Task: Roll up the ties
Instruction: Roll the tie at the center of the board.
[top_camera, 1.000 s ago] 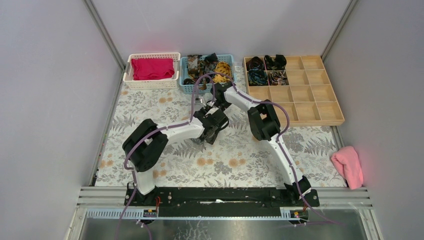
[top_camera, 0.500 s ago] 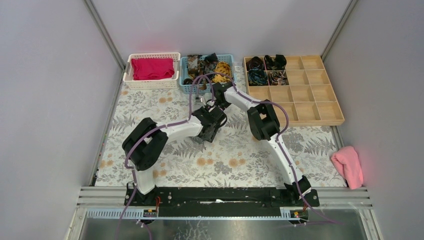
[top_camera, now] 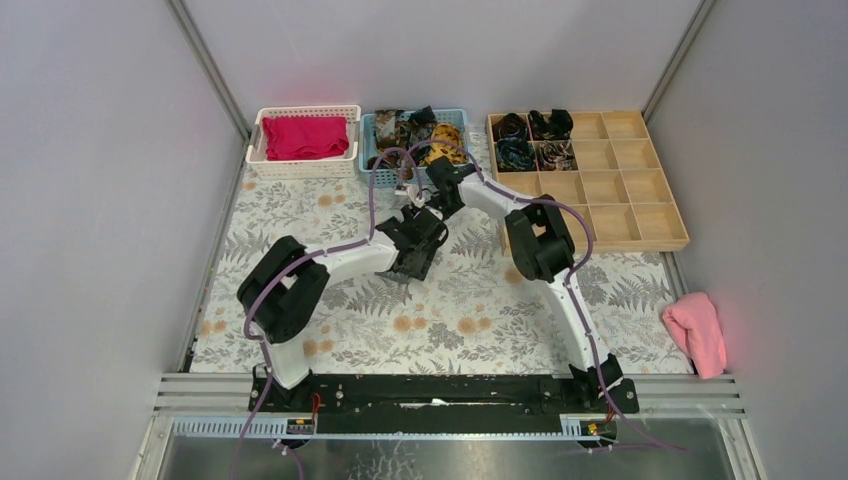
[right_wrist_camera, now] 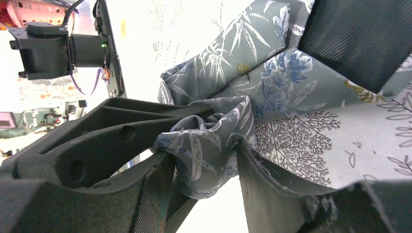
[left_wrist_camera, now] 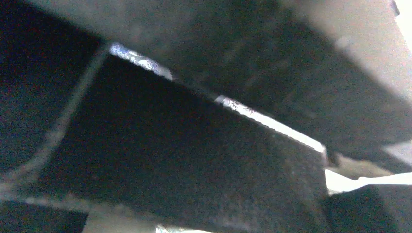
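A grey tie (right_wrist_camera: 272, 82) with a blue and white leaf pattern lies on the table, and one bunched end of it is pinched between my right gripper's (right_wrist_camera: 209, 160) fingers (right_wrist_camera: 272, 194). In the top view my right gripper (top_camera: 420, 197) is low over the table just in front of the blue basket. My left gripper (top_camera: 410, 245) sits right below it, close to the table. The left wrist view is almost black, filled by a dark surface (left_wrist_camera: 194, 160), so the left jaws do not show. More ties (top_camera: 440, 140), one of them yellow-orange, fill the blue basket (top_camera: 374, 172).
A white basket (top_camera: 252, 150) with magenta cloth stands at the back left. A wooden compartment tray (top_camera: 620, 180) at the back right holds several rolled ties (top_camera: 515, 152) in its far-left cells. A pink cloth (top_camera: 697, 332) lies at the right edge. Purple cables (top_camera: 375, 200) loop over both arms.
The right gripper has shifted a little toward the baskets. The right arm's elbow has moved right. The right gripper's jaws have opened wider.
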Available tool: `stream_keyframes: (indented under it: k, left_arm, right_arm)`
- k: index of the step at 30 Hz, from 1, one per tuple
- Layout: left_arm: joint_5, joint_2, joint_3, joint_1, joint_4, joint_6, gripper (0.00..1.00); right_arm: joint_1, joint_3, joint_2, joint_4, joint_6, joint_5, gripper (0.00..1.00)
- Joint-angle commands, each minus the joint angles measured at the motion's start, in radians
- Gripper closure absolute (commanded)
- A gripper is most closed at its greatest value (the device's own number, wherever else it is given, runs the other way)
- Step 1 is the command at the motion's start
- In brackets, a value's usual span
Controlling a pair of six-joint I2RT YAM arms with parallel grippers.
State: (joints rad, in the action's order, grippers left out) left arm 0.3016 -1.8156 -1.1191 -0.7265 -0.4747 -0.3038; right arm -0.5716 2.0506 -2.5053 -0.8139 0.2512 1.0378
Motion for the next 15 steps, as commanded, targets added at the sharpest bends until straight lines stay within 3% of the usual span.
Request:
stream_keyframes:
  k: [1,4,8,11,15]
  left_arm:
    - [0.137,0.035,0.07,0.131,-0.064,-0.183,0.45]
    - [0.154,0.058,0.096,0.14,-0.056,-0.212,0.53]
    - [0.16,0.084,0.124,0.142,-0.057,-0.229,0.59]
    - [0.151,0.084,0.133,0.141,-0.058,-0.237,0.63]
    - [0.143,0.076,0.142,0.141,-0.056,-0.244,0.64]
  right_arm:
    - [0.04,-0.07,0.211,0.048,-0.025,0.008,0.43]
    - [0.051,-0.124,0.258,0.153,-0.104,-0.026,0.43]
    - [0.059,-0.12,0.253,0.219,-0.189,-0.202,0.45]
    - [0.058,-0.036,0.18,0.204,-0.242,-0.279,0.72]
    - [0.058,-0.071,0.158,0.352,-0.338,-0.35,0.85]
